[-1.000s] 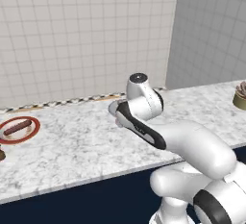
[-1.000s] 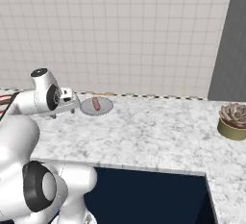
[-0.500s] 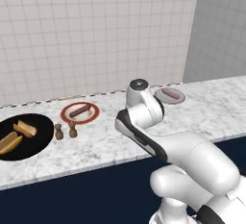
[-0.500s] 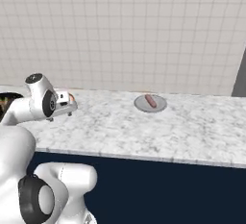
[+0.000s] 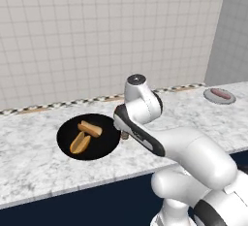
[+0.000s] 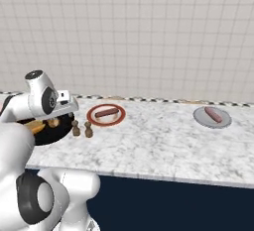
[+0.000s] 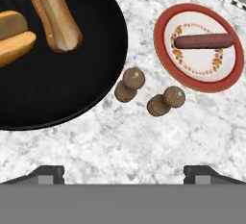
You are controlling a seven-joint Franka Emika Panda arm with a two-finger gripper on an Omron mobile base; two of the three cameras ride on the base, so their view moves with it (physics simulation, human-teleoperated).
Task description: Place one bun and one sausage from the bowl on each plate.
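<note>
No text, label, brand, number or sign can be read on anything here.

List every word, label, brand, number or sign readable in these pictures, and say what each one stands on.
None: no readable text appears anywhere.
The white plate with the red-brown rim carries only a ring of small floral ornament, no letters.
The wide round black bowl, the plain grey plate, the two small brown wooden shakers and the white tiled wall bear no markings.
</note>
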